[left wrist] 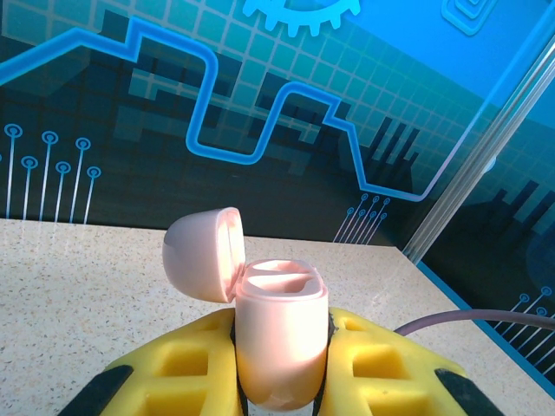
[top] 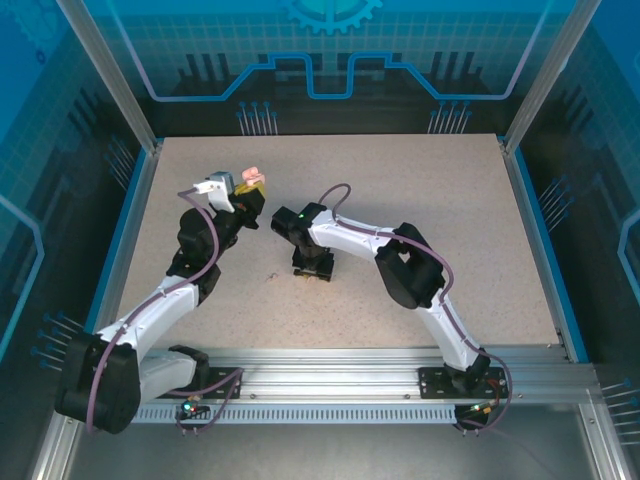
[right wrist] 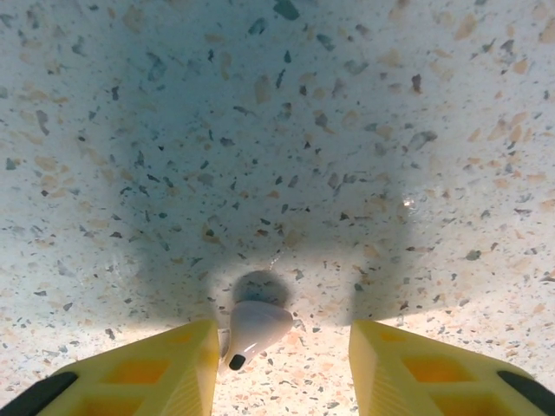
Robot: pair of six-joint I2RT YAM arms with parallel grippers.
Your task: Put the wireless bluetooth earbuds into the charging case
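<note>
My left gripper (left wrist: 282, 381) is shut on a pale pink charging case (left wrist: 279, 334) and holds it upright above the table, its lid (left wrist: 201, 254) hinged open to the left. Both wells (left wrist: 279, 279) in the case look bare. In the top view that gripper (top: 250, 192) hangs over the table's back left with the case (top: 251, 176) at its tip. My right gripper (right wrist: 282, 368) points straight down at the tabletop, jaws apart. A pale earbud (right wrist: 251, 328) lies between them, against the left finger (right wrist: 152, 373) and well clear of the right finger (right wrist: 425, 368).
The speckled tabletop (top: 430, 190) stretches open to the right and front. In the top view the right gripper (top: 313, 268) stands near the table's middle, a short way from the left arm. Blue panels and metal posts wall the table in.
</note>
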